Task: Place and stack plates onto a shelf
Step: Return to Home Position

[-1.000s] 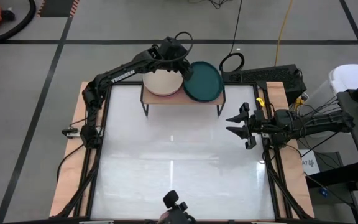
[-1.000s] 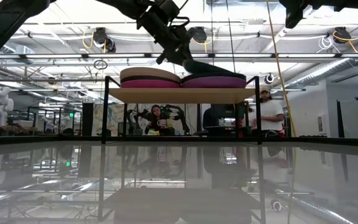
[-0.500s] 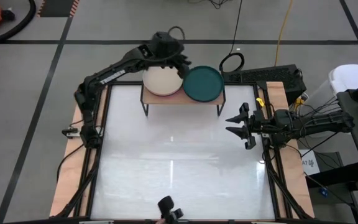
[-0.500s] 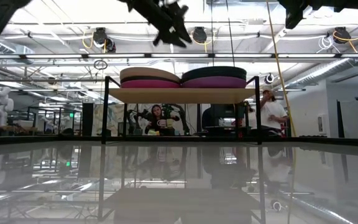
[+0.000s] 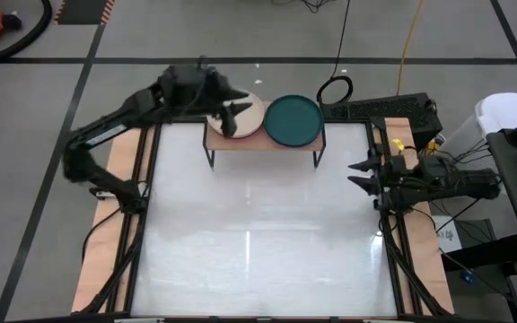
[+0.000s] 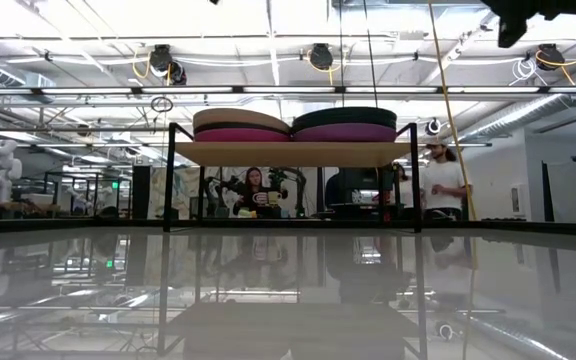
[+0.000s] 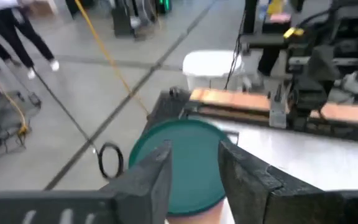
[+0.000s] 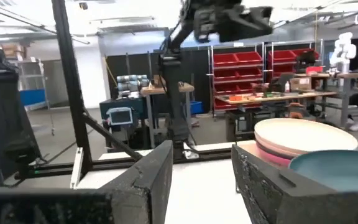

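Plates [image 5: 293, 120] sit in two side-by-side stacks on shelf [image 6: 293, 153], left hand [image 5: 238, 117] hovers spread and empty over the beige-topped one, right hand [image 5: 355, 175] spread at table [image 5: 258, 233] right edge; plates probably stiff, light, slick, so grip the rim.

The left arm stretched forward, its left gripper [image 5: 238, 118] parted; the right gripper [image 5: 355, 174] waited rightward, fingers likewise spread.

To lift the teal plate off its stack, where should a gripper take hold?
Probably the raised rim of the teal plate, coming from the side away from the beige plate, which crowds its other edge; it lies flat, leaving only the rim.
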Robot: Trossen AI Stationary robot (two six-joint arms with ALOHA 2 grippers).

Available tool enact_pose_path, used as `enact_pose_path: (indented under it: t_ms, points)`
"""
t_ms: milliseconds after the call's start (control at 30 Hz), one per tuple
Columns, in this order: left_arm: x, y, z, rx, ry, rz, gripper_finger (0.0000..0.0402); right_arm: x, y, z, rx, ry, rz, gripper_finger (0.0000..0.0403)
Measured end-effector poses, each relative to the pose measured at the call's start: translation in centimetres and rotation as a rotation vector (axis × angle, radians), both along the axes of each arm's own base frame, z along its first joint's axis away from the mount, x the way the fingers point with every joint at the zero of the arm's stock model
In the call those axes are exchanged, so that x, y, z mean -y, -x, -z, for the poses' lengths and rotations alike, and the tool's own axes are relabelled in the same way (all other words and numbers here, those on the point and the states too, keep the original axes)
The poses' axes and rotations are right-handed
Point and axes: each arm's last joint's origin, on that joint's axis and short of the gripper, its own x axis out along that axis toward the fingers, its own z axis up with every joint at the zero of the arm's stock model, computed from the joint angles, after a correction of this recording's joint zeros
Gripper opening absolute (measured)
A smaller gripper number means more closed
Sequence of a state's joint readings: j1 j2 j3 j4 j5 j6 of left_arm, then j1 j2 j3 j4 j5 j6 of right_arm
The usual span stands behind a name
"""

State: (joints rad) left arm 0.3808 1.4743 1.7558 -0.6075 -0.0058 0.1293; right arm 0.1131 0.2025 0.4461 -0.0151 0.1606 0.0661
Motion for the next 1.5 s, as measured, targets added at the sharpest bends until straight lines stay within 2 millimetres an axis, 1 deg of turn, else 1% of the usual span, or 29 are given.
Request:
enact_pose_path:
  t_ms: [100,233,400,567,733,900,1067,1333,1500]
  points:
    - [1.6,1.4,1.6,0.073,-0.029,0.019,0.0112,0.1,0.9,0.1,0.010,-0.018,-0.010,0.0146]
    - [4.1,3.7,4.4,0.181,-0.052,0.089,0.0087,0.1,1.3,0.4,-0.006,-0.024,-0.011,0.0146]
    - [6.5,6.9,8.7,0.303,-0.061,0.150,0.0081,0.1,1.3,0.8,-0.050,-0.013,-0.008,0.0146]
    - [7.5,10.1,13.0,0.405,-0.036,0.161,0.0080,0.1,1.2,1.3,-0.107,-0.005,-0.005,0.0146]
    - [7.9,12.1,16.8,0.433,-0.012,0.156,0.0080,0.1,1.0,1.9,-0.125,-0.005,-0.003,0.0146]
    - [8.1,13.1,20.0,0.445,0.011,0.153,0.0080,0.0,0.4,3.4,-0.154,0.018,0.000,0.0146]
    - [8.2,13.5,22.0,0.459,0.010,0.154,0.0080,0.0,-0.3,4.9,-0.153,0.021,0.000,0.0146]
    - [8.3,13.7,23.8,0.429,0.019,0.152,0.0080,-0.1,-1.1,7.6,-0.149,0.043,0.002,0.0146]
    - [8.3,13.8,25.2,0.397,0.045,0.148,0.0080,-0.2,-1.4,8.8,-0.149,0.046,0.005,0.0146]
